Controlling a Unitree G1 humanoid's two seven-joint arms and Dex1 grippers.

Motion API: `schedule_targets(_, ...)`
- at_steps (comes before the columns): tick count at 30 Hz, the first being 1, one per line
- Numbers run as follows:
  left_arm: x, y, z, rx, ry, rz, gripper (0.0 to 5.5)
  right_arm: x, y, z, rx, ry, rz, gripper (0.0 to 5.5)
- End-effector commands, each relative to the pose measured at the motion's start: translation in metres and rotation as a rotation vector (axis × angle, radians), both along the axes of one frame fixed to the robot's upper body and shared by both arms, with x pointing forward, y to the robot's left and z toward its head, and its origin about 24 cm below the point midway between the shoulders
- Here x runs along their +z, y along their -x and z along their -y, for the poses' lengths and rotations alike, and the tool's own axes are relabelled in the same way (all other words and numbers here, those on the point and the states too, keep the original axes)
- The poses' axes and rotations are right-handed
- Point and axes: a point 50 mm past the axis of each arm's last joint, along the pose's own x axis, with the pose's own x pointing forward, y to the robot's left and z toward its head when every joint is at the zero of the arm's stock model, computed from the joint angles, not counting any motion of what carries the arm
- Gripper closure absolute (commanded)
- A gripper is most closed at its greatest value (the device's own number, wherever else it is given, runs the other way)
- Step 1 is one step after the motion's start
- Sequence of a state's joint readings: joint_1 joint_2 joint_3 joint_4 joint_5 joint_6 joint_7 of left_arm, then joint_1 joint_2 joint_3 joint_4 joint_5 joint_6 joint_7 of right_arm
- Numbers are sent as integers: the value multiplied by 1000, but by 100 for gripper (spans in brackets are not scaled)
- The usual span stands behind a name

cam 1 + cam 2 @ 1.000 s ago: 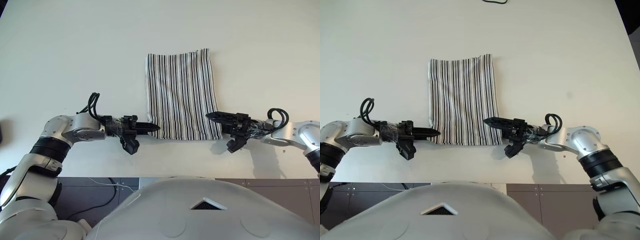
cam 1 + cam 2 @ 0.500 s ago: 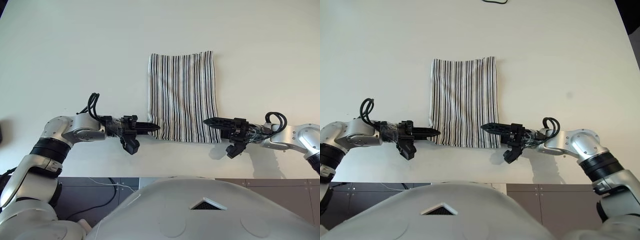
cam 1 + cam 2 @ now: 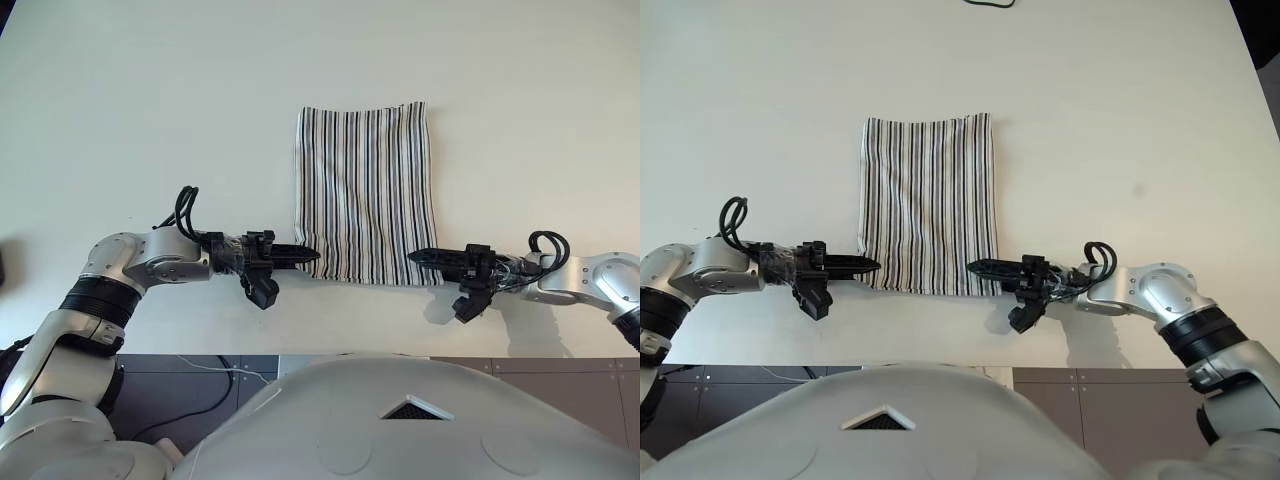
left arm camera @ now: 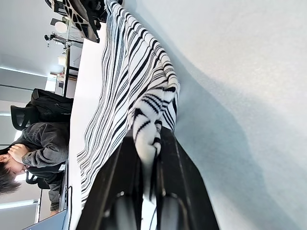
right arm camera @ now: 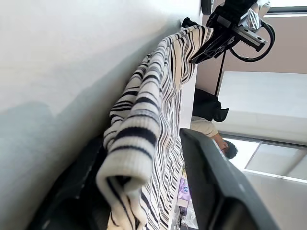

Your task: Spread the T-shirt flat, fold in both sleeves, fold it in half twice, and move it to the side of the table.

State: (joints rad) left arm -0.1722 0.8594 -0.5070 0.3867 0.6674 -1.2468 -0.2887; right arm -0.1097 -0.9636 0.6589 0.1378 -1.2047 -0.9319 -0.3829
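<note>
The black-and-white striped T-shirt (image 3: 365, 190) lies folded into a tall rectangle in the middle of the white table (image 3: 150, 120). My left gripper (image 3: 310, 255) is at its near-left corner and shut on it; the left wrist view shows the striped cloth (image 4: 124, 72) pinched between both fingers. My right gripper (image 3: 418, 256) lies low on the table at the near-right corner. In the right wrist view its fingers stand apart, and the rolled hem (image 5: 144, 124) sits between them, resting against one finger.
The table's front edge (image 3: 330, 352) runs on the near side of both grippers. A black cable (image 3: 988, 3) lies at the far edge. Bare table stretches wide to the left and right of the shirt.
My right gripper has come down over the shirt's edge and drawn toward the front edge, now level with the near-right corner. The left arm has kept still.
</note>
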Motion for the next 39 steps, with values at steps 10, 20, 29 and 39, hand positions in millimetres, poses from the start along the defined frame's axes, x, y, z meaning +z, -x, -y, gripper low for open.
schedule_targets(10,-9,19,-10,-7,-71,-75,538,-26,20,22,-34,338,-285,466)
schedule_targets(20,-4,10,2,18,-30,-61,538,-4,11,15,-12,367,-332,540)
schedule_targets(29,35,35,-8,145,17,-304,539,43,12,8,-136,206,-443,540)
schedule_targets(39,83,57,-10,238,49,-564,539,113,41,0,-295,-1,-710,540)
